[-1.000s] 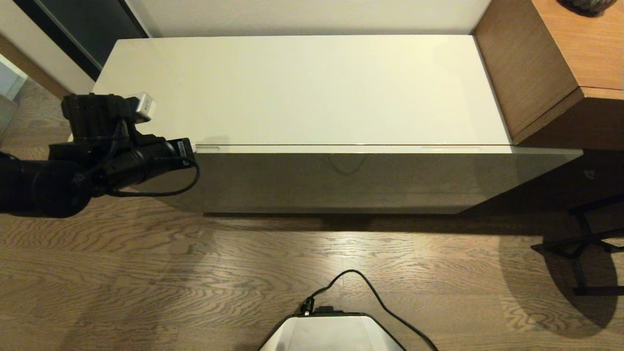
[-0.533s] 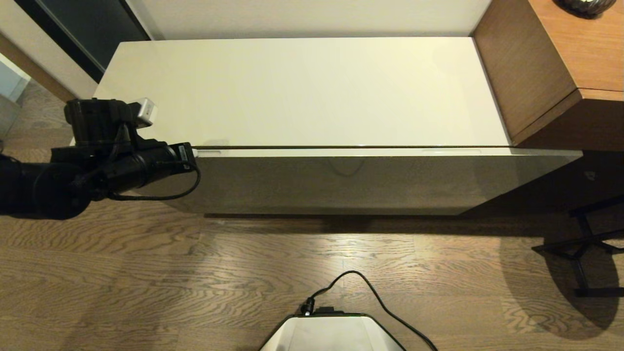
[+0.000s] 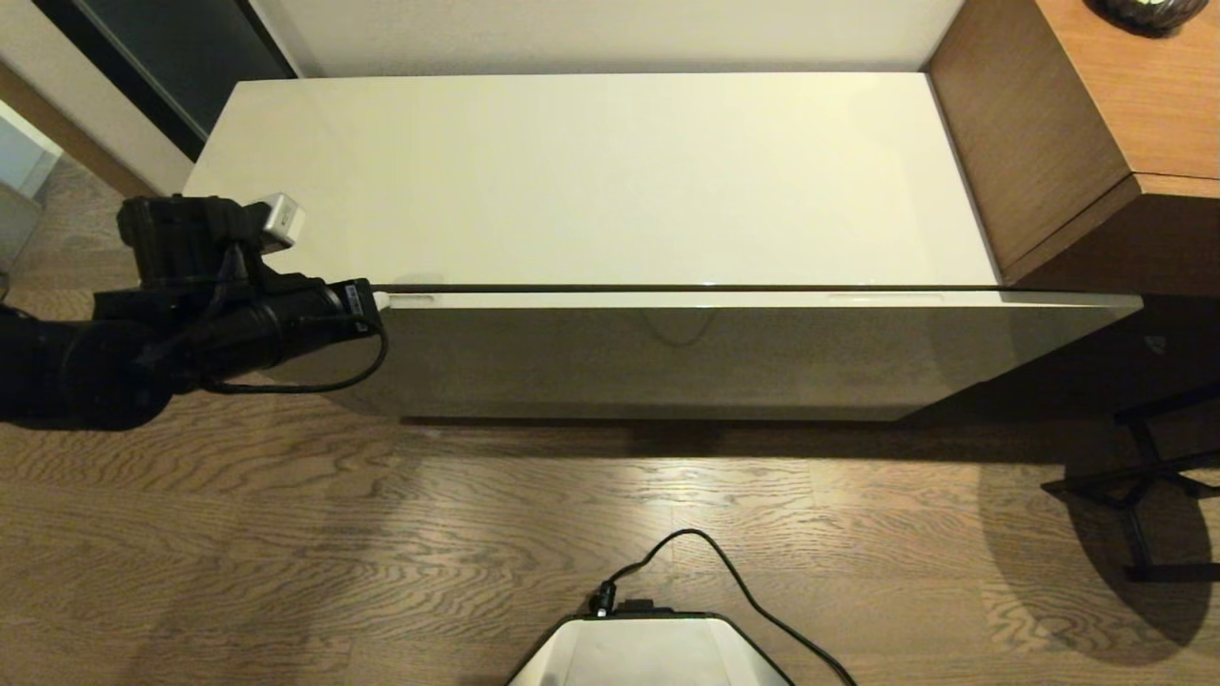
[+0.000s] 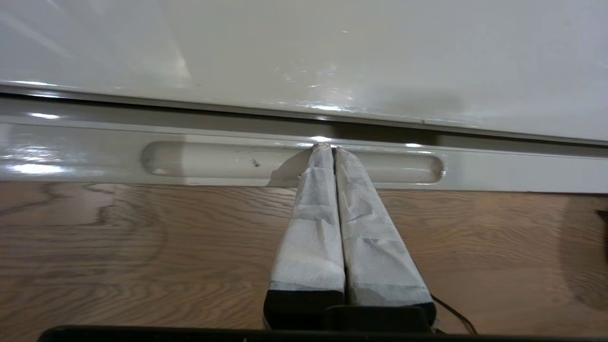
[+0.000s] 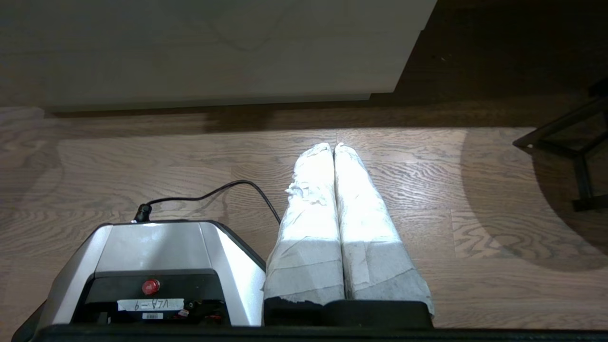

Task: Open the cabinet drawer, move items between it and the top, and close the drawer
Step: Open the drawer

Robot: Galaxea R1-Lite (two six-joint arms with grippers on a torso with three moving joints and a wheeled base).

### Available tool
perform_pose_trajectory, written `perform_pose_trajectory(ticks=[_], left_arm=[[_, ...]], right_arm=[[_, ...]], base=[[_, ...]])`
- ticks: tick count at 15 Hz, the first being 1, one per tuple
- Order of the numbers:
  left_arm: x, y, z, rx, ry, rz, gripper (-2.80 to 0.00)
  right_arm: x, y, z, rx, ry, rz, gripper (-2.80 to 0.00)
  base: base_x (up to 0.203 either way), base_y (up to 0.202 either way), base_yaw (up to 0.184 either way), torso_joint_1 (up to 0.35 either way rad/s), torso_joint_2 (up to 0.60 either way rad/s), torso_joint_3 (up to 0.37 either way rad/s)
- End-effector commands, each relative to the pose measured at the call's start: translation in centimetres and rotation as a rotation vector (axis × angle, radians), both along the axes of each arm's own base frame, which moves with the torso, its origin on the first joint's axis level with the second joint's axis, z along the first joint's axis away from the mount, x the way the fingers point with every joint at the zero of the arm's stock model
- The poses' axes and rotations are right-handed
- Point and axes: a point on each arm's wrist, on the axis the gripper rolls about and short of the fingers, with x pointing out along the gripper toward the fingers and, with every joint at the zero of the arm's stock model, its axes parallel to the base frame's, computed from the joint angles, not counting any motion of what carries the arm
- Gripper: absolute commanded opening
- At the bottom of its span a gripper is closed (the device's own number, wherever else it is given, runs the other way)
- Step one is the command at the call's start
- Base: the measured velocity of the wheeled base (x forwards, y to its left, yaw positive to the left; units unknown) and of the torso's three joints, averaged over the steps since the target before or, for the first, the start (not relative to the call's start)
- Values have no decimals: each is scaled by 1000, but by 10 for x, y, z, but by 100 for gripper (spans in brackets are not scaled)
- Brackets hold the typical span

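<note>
The wide glossy beige-grey cabinet drawer [image 3: 667, 357] stands slightly out from the cabinet, a thin dark gap running under the cream-white top [image 3: 591, 181]. My left gripper [image 3: 379, 300] is shut, its taped fingertips [image 4: 327, 151] hooked into the left oval slot [image 4: 213, 161] of the drawer's front rim. The second slot [image 3: 882, 296] lies far right on the rim. No white packet shows on the top or elsewhere. My right gripper [image 5: 335, 147] hangs shut and empty over the wooden floor, out of the head view.
A brown wooden unit [image 3: 1077, 124] abuts the cabinet's right end. A black metal stand [image 3: 1144, 476] is on the floor at the right. The robot's base [image 3: 648, 648] with a black cable sits on the wooden floor before the cabinet.
The dark gap between drawer rim and top has widened slightly as the drawer came out a little. My left arm has shifted a touch toward me, still in the slot.
</note>
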Motion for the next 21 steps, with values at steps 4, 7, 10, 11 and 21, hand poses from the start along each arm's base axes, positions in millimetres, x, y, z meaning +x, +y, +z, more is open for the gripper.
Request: perform_pose_trajectory(ticks=[4, 7, 10, 11, 21], left_arm=[[-49, 5, -57, 10, 574, -36, -280], [-55, 10, -59, 4, 591, -27, -280], [-58, 14, -58, 43, 625, -29, -280], [-63, 17, -56, 83, 657, -46, -280], [-142, 29, -25, 275, 882, -174, -280]], right_arm=[[-1, 0, -1, 0, -16, 0, -280], [-1, 0, -1, 0, -16, 0, -280], [-1, 0, -1, 0, -16, 0, -280], [-1, 0, -1, 0, -16, 0, -280], [-1, 0, -1, 0, -16, 0, -280]], base=[[0, 0, 0, 0, 0, 0], [0, 0, 0, 0, 0, 0], [0, 0, 0, 0, 0, 0], [0, 0, 0, 0, 0, 0], [0, 0, 0, 0, 0, 0]])
